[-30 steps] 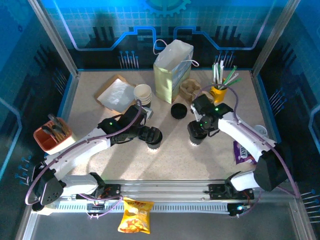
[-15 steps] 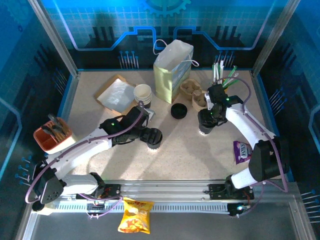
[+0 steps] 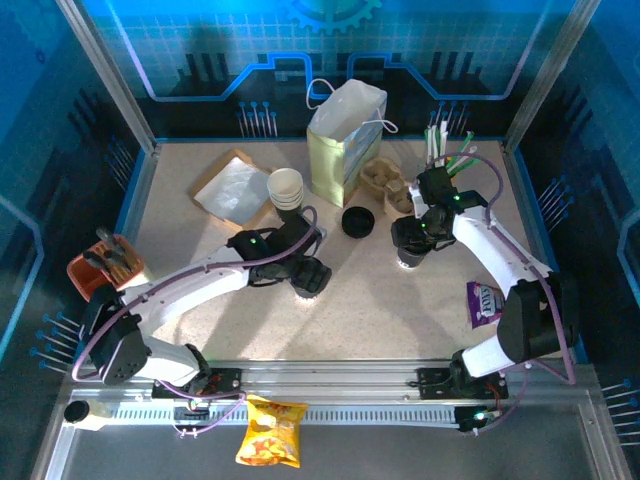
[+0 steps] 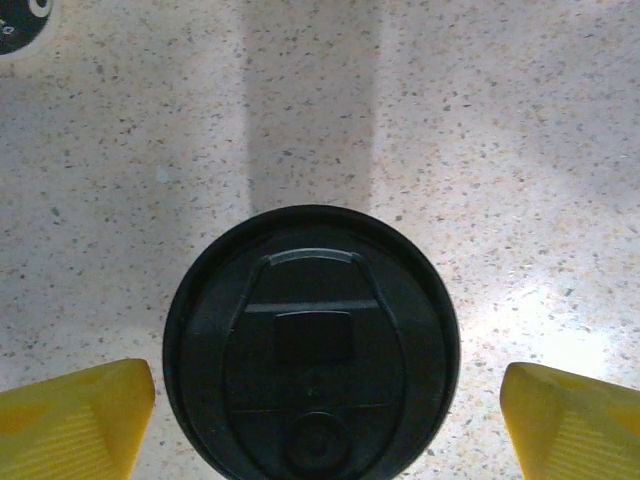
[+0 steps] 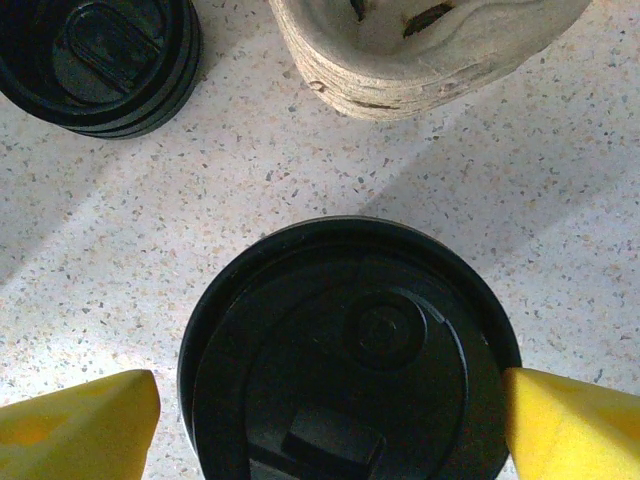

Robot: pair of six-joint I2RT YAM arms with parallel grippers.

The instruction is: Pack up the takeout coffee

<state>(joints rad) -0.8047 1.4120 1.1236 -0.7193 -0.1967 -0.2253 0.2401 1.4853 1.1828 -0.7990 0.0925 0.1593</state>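
Black lid (image 4: pixel 310 345), yellow fingertips (image 4: pixel 70 415), beige table (image 3: pixel 350 320) speckled dark. Pale green bag (image 3: pixel 340 140), orange bin (image 3: pixel 100 275), purple packet (image 3: pixel 485 300), yellow crisp bag (image 3: pixel 270 445).

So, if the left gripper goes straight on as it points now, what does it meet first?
Probably the takeout coffee's black lid, centred between the left gripper's open yellow fingers; these may pass beside the rim, but depth is unclear.

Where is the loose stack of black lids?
In the top view the lid stack sits centrally, just in front of the paper bag and left of the pulp cup carriers.
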